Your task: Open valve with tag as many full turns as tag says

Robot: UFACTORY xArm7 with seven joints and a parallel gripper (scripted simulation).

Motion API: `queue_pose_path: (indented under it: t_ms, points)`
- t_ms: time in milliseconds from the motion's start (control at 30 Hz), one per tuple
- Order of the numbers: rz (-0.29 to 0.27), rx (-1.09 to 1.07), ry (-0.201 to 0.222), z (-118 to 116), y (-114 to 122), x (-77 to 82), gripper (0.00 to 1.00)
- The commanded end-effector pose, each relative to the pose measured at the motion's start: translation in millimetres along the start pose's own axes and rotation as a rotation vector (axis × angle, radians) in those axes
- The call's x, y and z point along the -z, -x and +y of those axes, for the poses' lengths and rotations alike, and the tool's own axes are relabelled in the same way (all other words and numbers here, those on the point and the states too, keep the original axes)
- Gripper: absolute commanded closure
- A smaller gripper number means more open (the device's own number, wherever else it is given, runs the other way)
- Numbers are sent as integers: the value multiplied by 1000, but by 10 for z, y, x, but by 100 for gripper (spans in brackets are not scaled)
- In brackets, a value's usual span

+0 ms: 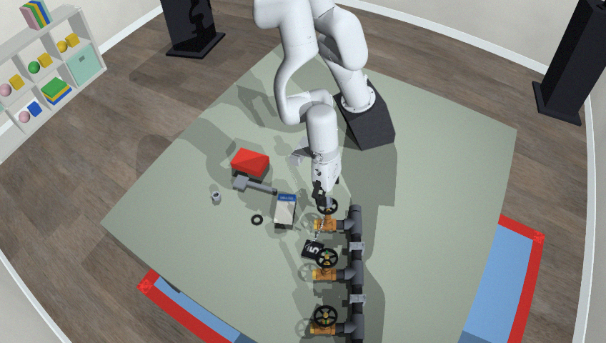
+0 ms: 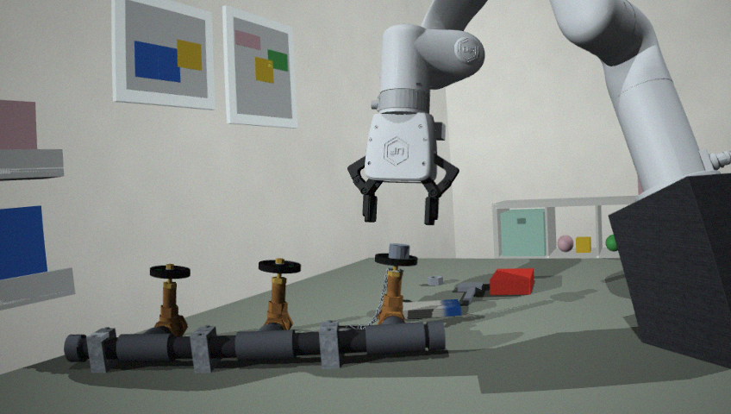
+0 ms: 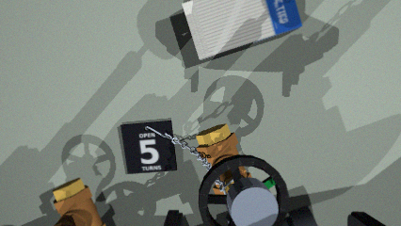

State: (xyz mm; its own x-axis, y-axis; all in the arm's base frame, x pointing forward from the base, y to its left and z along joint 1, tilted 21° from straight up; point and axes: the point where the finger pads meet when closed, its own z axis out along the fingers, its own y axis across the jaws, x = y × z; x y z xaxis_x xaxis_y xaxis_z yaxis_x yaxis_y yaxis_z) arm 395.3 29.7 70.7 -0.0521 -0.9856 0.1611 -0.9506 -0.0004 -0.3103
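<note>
Three brass valves with black handwheels stand on a dark grey pipe (image 1: 355, 271) (image 2: 266, 343). The valve nearest the robot base (image 1: 326, 206) (image 2: 395, 259) (image 3: 251, 204) carries a grey cap on its handwheel. A chain (image 1: 319, 229) (image 2: 379, 302) (image 3: 188, 146) runs from it to a black tag (image 1: 312, 249) (image 3: 148, 147) reading "OPEN 5 TURNS". The tag lies flat on the mat. My gripper (image 1: 321, 196) (image 2: 398, 210) is open and empty. It points down and hangs a little above that handwheel. The middle valve (image 1: 326, 260) (image 2: 278, 266) and the far valve (image 1: 322, 317) (image 2: 169, 271) stand apart from it.
A white box with a blue label (image 1: 284, 209) (image 2: 433, 309) (image 3: 235, 25) lies beside the tagged valve. Further off lie a red block (image 1: 249, 161) (image 2: 511, 282), a grey hammer-shaped tool (image 1: 254, 185), a nut (image 1: 217, 197) and a black ring (image 1: 256, 216). The robot base (image 1: 369, 123) stands behind.
</note>
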Motion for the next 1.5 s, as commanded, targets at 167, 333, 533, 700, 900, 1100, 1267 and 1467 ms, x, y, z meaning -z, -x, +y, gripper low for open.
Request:
queue_pose_path:
  t_ms: [167,333,533,700,900,1100,1267,1467]
  points:
    - [57,-26,-48,-14,1,4,0]
    - [57,-26,-48,-14,1,2,0]
    - [57,-26,-48,-14,1,-14,0]
    - [58,-26,-48,-16,-1,-58,0]
    - [57,-26,-48,-20,-5,-155,0]
    - [57,-26,-48,-24,-10,-244,0]
    - [57,-26,-48,-29,-15,-375,0]
    - [57,-26,-48,-35,-22,-525,0]
